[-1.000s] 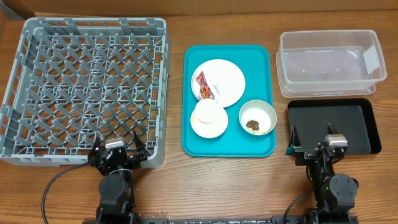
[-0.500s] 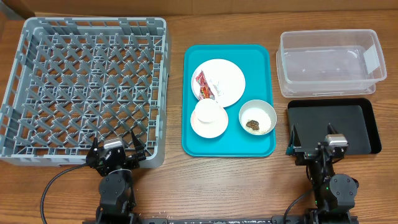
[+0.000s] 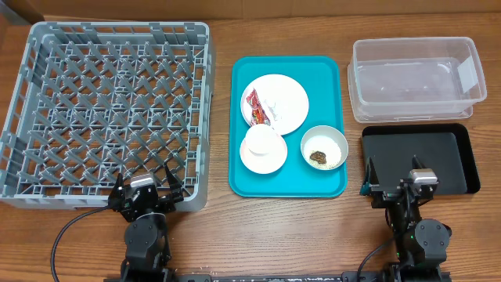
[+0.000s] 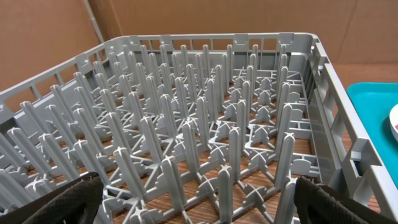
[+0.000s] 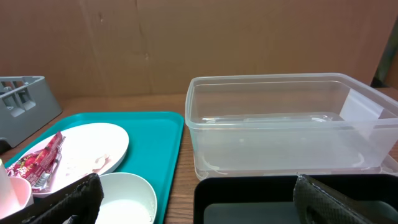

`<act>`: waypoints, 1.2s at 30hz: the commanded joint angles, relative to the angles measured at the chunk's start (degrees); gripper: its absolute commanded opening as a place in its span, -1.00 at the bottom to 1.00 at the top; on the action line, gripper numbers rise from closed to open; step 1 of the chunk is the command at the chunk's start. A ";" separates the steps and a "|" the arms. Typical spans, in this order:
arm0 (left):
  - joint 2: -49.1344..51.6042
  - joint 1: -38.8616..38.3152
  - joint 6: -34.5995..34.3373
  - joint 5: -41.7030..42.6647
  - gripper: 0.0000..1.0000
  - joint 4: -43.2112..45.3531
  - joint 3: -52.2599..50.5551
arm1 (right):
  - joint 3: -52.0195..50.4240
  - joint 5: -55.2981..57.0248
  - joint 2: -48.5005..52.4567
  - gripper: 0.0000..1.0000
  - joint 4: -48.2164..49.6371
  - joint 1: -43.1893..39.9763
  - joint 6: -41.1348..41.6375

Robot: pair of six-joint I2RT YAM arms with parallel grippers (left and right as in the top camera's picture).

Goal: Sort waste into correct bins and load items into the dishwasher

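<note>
Now, the stage: nothing is being carried yet; by my judgement both the sorting and the loading are waiting to begin.
Left claw: the left gripper (image 3: 145,175) is standing wide open and empty at the near edge of the large square grey plastic dish rack (image 3: 117,30), which is holding no dishes.
Right claw: the right gripper (image 3: 391,166) is also gaping with nothing between its fingers, and it is hanging over the near end of the shallow black rectangular tray (image 3: 438,157).
Waste: the red printed snack wrapper (image 3: 256,108) is lying on the left part of the round white plate (image 3: 288,98). The brown food lump (image 3: 318,157) is sitting inside the small greyish bowl (image 3: 337,141).
Dishes: the plate, the greyish bowl and the small pinkish bowl (image 3: 263,166) are all resting on the flat teal serving tray (image 3: 288,188), between the rack and the bins.
Bins: the clear rectangular plastic tub (image 3: 412,41) is standing just behind the black tray.
Wrapper handling: it is probably very light, thin and slippery, so it is asking for a pinch at one end, with the fingers coming low against the plate.
Plate handling: it is probably stiff, smooth and breakable, and the rim is looking like the only place for taking hold.
Lump handling: it is likely soft and crumbling, so tipping its bowl is seeming safer than pinching.
</note>
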 commanded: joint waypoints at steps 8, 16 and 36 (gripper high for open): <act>-0.28 -0.28 1.05 -1.40 0.99 -0.20 0.07 | -0.59 0.42 -0.22 0.99 0.39 0.42 -0.20; -0.28 -0.28 1.05 -1.40 1.00 -0.20 0.07 | -0.59 0.46 -0.20 0.99 0.39 0.42 -0.22; -0.28 -0.28 -2.08 -0.76 1.00 0.11 0.07 | -0.59 0.46 -0.20 0.99 0.37 0.42 4.50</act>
